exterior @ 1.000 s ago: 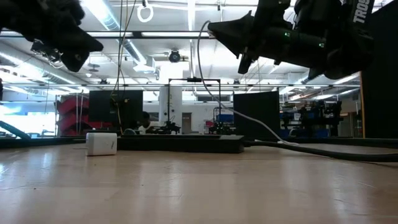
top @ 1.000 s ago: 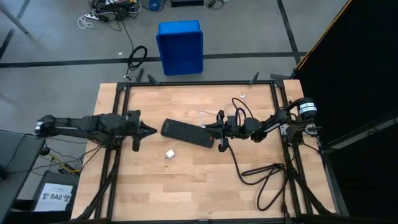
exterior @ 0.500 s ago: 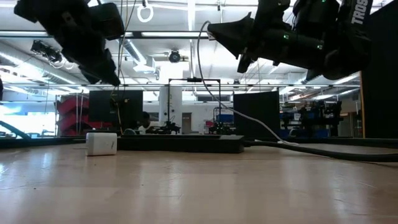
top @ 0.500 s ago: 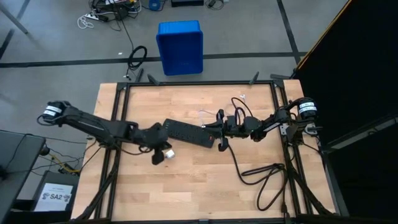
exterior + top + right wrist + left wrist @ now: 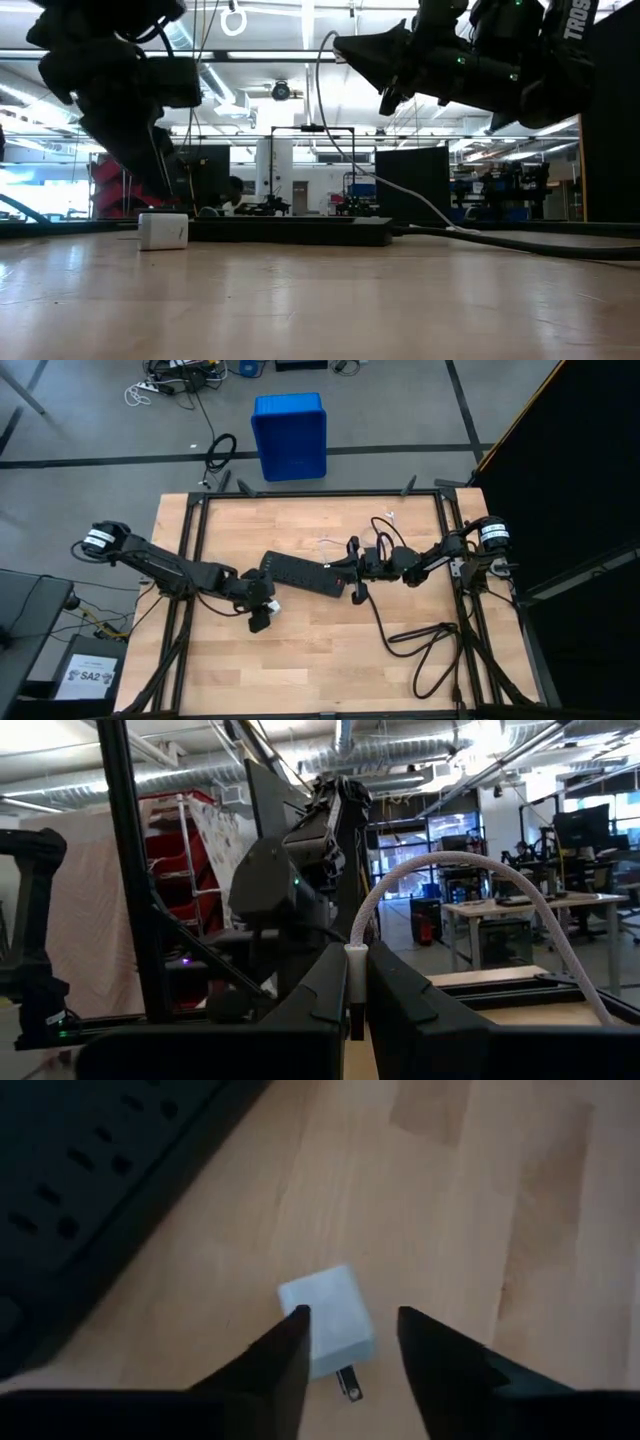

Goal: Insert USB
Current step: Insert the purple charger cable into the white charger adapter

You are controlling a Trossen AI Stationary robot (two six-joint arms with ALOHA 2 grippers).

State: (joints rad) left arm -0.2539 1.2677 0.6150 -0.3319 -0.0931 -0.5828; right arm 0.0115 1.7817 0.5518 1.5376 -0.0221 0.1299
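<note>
From above: left claw (image 5: 259, 616) low over the counter (image 5: 310, 660), beside the black power strip (image 5: 297, 573); right claw (image 5: 352, 570) at the strip's far end, pinching the USB (image 5: 329, 543). Level with the counter: white charger block (image 5: 163, 230) under the left claw, USB plug aimed down, high above the strip. Left wrist: fingers (image 5: 275, 1360) spread, straddling the block. Right wrist: fingers (image 5: 320, 1000) pressed on the plug, upright, cable arching away.

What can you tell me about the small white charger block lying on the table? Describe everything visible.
The white charger block is a small rounded cube of smooth plastic, with metal prongs sticking out of one end. It lies on the wooden table, apart from the black power strip. The left gripper hangs just above it, fingers open on either side, not visibly touching it.
</note>
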